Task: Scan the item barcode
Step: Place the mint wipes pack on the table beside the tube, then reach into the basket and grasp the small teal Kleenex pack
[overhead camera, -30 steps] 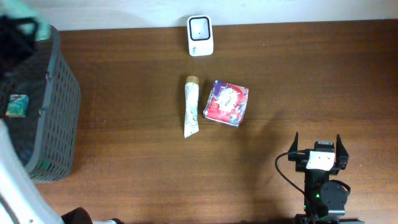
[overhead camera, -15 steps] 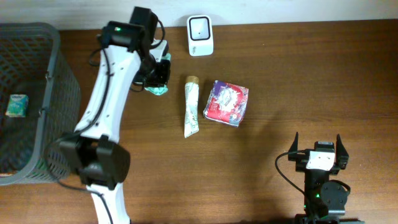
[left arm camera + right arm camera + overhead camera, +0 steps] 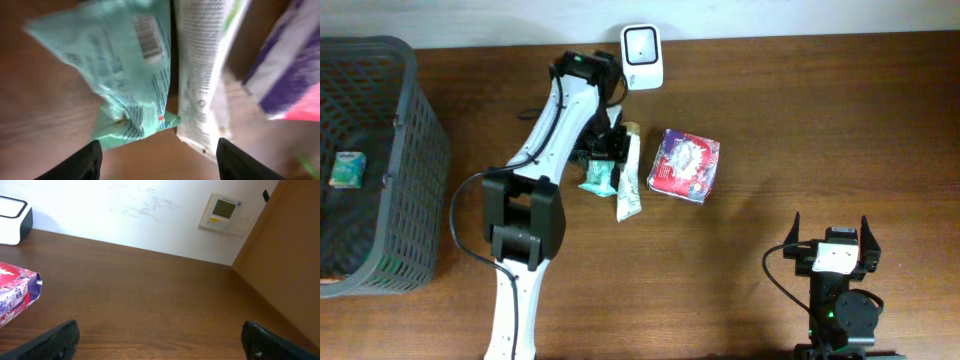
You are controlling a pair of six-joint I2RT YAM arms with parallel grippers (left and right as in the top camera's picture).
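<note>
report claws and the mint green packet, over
Left claw open over mint green plastic packet, barcode up. Right claw open, empty. White plastic tube close alongside packet.

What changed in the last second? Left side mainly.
The left gripper swung from the basket past the scanner to mid-table carrying the teal packet. It has now opened, and the packet lies right beside the tube. The tube, purple box, scanner, basket and right gripper are unchanged.
</note>
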